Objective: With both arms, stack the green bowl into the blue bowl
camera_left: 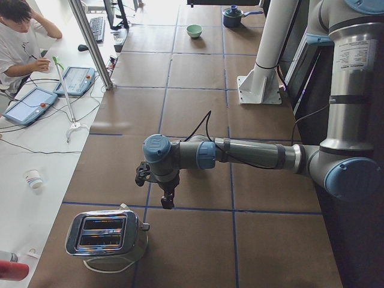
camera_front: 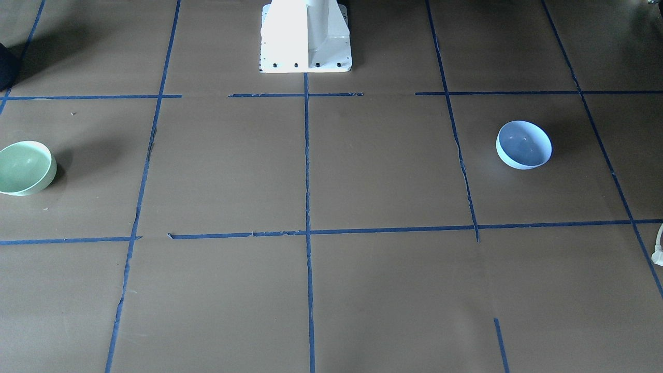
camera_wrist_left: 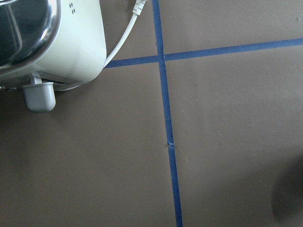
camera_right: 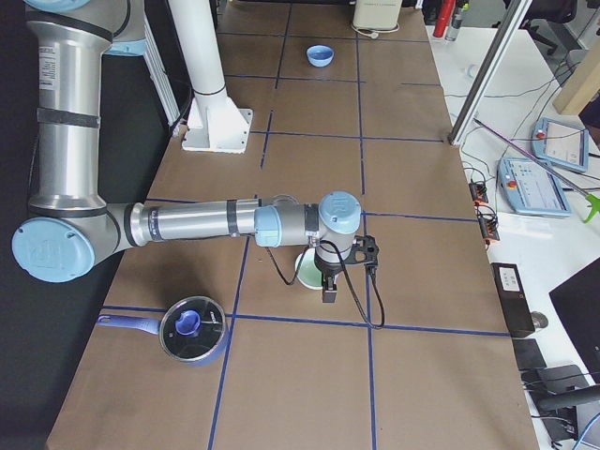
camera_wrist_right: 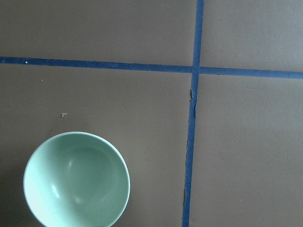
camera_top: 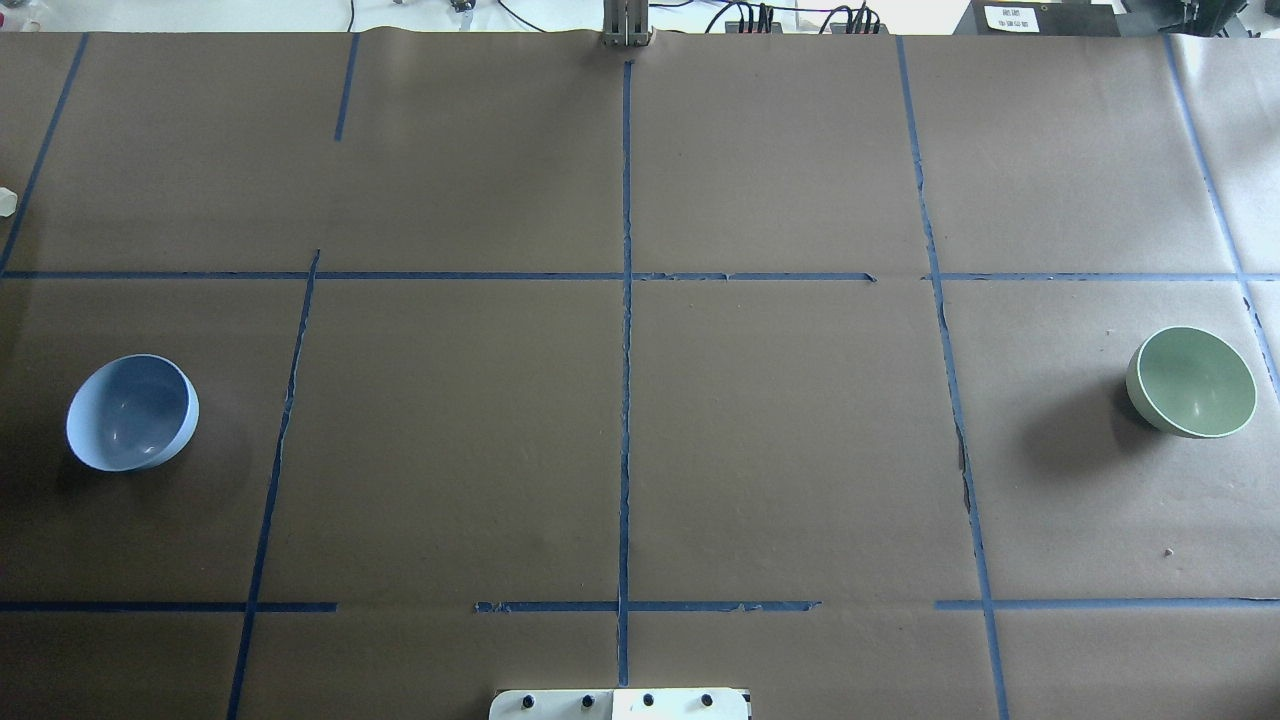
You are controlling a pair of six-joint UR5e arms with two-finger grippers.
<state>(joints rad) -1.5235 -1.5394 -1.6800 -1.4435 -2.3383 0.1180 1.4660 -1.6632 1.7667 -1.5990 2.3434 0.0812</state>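
Note:
The green bowl (camera_front: 26, 167) stands upright at the table's end on the robot's right. It also shows in the overhead view (camera_top: 1192, 382) and low left in the right wrist view (camera_wrist_right: 76, 182). The blue bowl (camera_front: 523, 145) stands upright far off at the other end, and shows in the overhead view (camera_top: 132, 412). In the exterior right view my right gripper (camera_right: 330, 292) hangs on the near side of the green bowl (camera_right: 307, 270), which it partly hides. In the exterior left view my left gripper (camera_left: 167, 203) hangs over bare table near a toaster; the blue bowl is hidden there. I cannot tell if either gripper is open or shut.
A chrome and white toaster (camera_left: 107, 235) with its cord stands close to the left gripper, and shows in the left wrist view (camera_wrist_left: 47, 42). A blue lidded pot (camera_right: 192, 328) sits near the right arm. The white pedestal base (camera_front: 305, 39) stands mid-table. An operator (camera_left: 18, 36) sits beside the table.

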